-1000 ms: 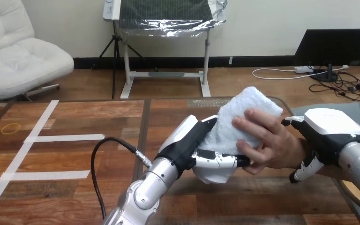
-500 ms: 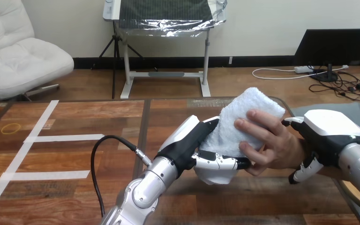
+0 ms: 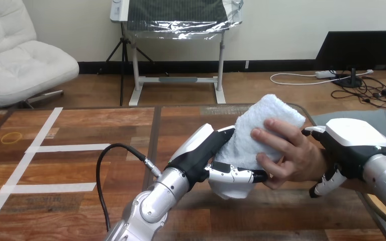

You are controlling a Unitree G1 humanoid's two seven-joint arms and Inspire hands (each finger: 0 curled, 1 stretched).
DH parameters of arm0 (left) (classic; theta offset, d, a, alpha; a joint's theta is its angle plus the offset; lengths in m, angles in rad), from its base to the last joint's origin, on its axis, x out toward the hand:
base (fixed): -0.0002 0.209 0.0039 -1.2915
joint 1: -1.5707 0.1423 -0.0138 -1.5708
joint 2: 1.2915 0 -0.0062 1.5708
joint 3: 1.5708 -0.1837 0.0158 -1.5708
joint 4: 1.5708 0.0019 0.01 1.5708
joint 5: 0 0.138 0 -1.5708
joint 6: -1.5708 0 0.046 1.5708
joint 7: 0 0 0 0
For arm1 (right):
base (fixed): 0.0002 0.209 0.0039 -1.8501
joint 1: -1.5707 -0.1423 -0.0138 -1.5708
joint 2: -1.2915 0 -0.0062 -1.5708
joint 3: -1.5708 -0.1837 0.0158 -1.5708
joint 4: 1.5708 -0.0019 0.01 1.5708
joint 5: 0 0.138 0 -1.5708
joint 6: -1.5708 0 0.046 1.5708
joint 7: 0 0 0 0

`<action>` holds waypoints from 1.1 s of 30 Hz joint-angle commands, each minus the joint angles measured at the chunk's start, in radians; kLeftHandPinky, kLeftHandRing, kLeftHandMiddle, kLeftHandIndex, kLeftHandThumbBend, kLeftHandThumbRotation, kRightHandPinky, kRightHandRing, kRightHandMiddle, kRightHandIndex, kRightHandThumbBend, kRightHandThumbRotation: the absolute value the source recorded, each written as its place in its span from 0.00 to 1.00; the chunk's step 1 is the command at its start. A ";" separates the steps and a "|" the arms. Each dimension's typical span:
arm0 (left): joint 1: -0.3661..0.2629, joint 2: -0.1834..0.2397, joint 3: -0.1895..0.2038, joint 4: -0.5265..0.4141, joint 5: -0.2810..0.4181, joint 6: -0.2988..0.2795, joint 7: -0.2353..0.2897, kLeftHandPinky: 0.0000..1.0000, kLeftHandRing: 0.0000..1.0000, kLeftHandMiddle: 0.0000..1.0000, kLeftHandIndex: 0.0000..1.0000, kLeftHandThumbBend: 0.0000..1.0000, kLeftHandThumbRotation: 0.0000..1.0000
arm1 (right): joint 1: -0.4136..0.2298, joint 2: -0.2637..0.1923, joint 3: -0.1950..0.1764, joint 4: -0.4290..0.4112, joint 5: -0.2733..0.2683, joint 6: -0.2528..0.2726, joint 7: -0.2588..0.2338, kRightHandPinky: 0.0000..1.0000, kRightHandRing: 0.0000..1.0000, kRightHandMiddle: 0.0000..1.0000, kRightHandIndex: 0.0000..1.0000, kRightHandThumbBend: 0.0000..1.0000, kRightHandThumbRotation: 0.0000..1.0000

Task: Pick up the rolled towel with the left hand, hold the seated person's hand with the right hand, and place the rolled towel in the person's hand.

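Barely shifted since last second. Gripping rolled towel (image 3: 254, 131) from left with left hand (image 3: 207, 150), right hand open at person's wrist (image 3: 323, 159); person's hand (image 3: 292, 154) already closed on towel's right side.

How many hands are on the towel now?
2. The left hand grips the rolled towel from left and underneath; the person's hand curls over its right side. The right hand is open at the person's wrist, off the towel.
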 commanded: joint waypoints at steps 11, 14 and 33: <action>-0.043 0.016 0.005 -0.031 -0.064 -0.030 -0.071 0.72 0.83 0.83 0.84 0.72 0.33 | -0.015 -0.019 -0.040 -0.067 0.004 0.017 -0.008 0.83 0.91 0.93 0.91 0.79 0.00; -0.038 0.022 0.010 -0.038 -0.079 -0.033 -0.080 0.73 0.83 0.83 0.84 0.72 0.33 | -0.006 -0.019 -0.048 -0.083 0.009 0.024 -0.007 0.83 0.91 0.93 0.91 0.79 0.00; 0.035 0.096 0.055 -0.155 -0.117 -0.015 -0.096 0.74 0.83 0.85 0.86 0.66 0.29 | 0.080 -0.037 -0.140 -0.225 0.020 0.113 0.016 0.81 0.90 0.92 0.89 0.79 0.00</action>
